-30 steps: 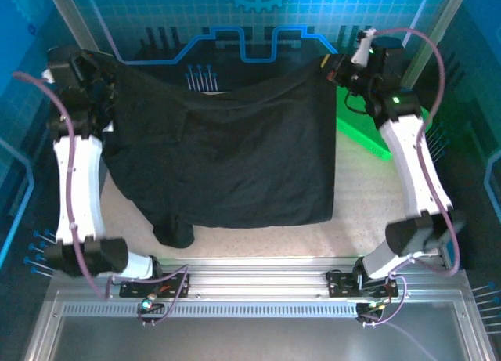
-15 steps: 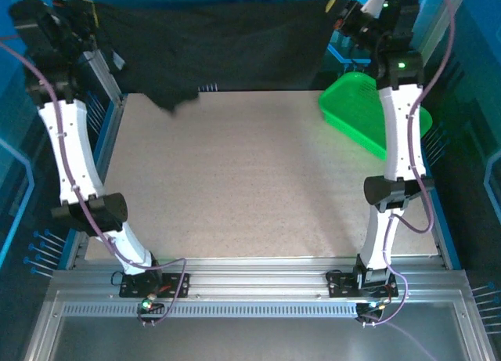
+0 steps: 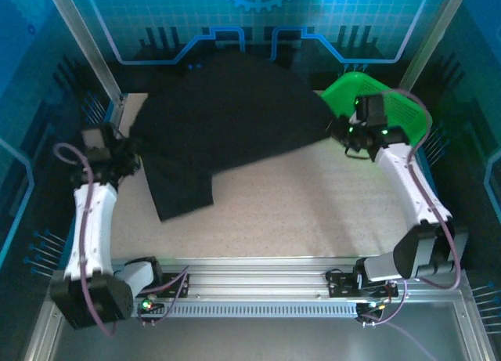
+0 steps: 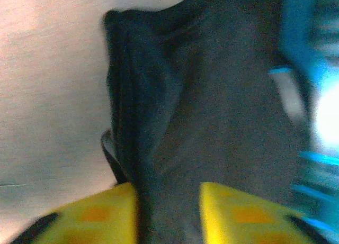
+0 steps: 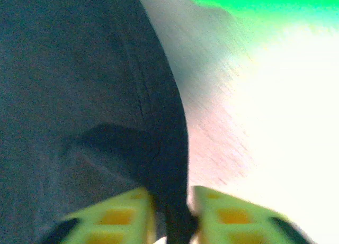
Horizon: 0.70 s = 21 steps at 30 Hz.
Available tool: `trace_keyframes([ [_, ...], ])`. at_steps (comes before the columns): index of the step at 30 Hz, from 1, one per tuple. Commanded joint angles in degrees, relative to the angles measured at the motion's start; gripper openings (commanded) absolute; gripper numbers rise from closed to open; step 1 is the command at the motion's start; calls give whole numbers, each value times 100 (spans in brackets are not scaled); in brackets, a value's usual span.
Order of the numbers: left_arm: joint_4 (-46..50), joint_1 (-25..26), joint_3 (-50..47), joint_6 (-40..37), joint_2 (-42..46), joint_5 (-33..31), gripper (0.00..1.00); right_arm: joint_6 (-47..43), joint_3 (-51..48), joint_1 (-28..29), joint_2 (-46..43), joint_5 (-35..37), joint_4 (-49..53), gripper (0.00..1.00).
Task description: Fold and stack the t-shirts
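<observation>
T-shirt (image 3: 227, 126) spread overhead; wrist views: fabric within left tool (image 4: 168, 196), right tool (image 5: 170, 197).

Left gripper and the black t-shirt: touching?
Touching. The left wrist view shows t-shirt fabric filling the gap between the yellow fingers of the left gripper.

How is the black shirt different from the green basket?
The soft black cotton t-shirt is floppy and billows, spread out in the air; the bright green plastic mesh basket is stiff and keeps its shape. The t-shirt covers much more room than the basket. Only the basket sits at the far end of the beige table.
</observation>
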<state>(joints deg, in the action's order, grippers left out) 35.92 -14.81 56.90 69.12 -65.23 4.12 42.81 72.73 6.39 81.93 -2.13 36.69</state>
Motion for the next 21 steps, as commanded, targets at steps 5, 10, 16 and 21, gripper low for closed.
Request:
trace_keyframes([
  [5, -1, 318, -870, -1293, -1066, 288, 53, -434, -303, 346, 912, 283, 670, 52],
  [10, 36, 481, -1123, -1329, -879, 133, 48, -425, -560, 804, 902, 464, 479, 50],
  [16, 76, 513, -1076, -1373, -1241, 177, 40, -539, 61, 1348, 2015, 195, 322, 38],
  [21, -51, 514, -906, -1454, -1784, 31, 39, -283, 738, 1468, 3052, 89, 625, 36],
])
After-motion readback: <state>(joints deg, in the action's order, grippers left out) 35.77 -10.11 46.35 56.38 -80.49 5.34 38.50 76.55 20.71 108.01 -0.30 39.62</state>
